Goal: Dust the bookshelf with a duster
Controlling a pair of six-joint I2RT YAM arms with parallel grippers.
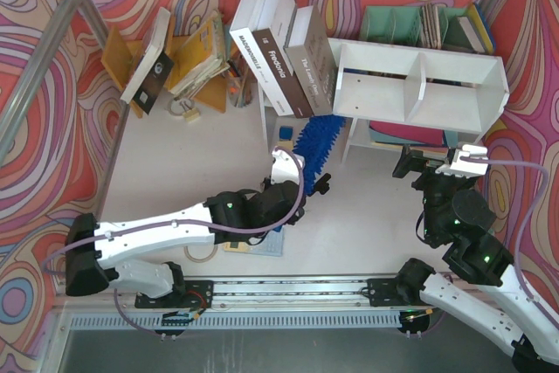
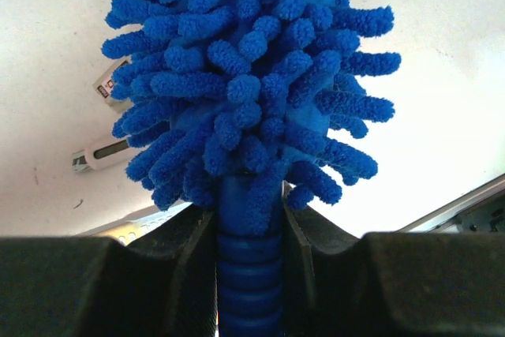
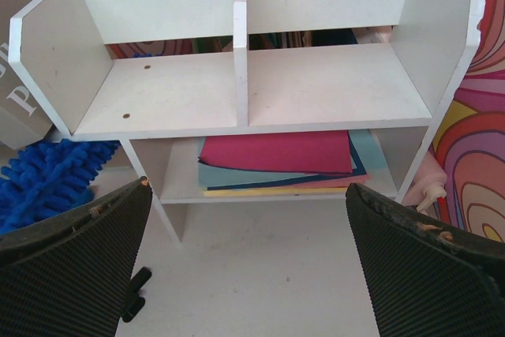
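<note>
The bright-blue fluffy duster [image 1: 316,141] is held slanted above the table with its head beside the left end of the white bookshelf [image 1: 419,85]. My left gripper [image 1: 301,183] is shut on its ribbed blue handle [image 2: 248,274]; the chenille head [image 2: 252,76] fills the left wrist view above the gripper [image 2: 250,226]. My right gripper [image 1: 437,163] is open and empty, hovering in front of the bookshelf [image 3: 245,92], facing its two empty cubbies. Its gripper midpoint [image 3: 248,219] is over bare table. The duster head [image 3: 47,175] shows at the left of that view.
Coloured folders [image 3: 276,159] lie on the shelf's lower tier. Large books [image 1: 279,50] lean left of the shelf. A teal file organiser [image 1: 419,24] stands behind it. An orange-yellow book rack [image 1: 196,58] is at the back left. A tape ring [image 1: 199,253] lies near the left arm.
</note>
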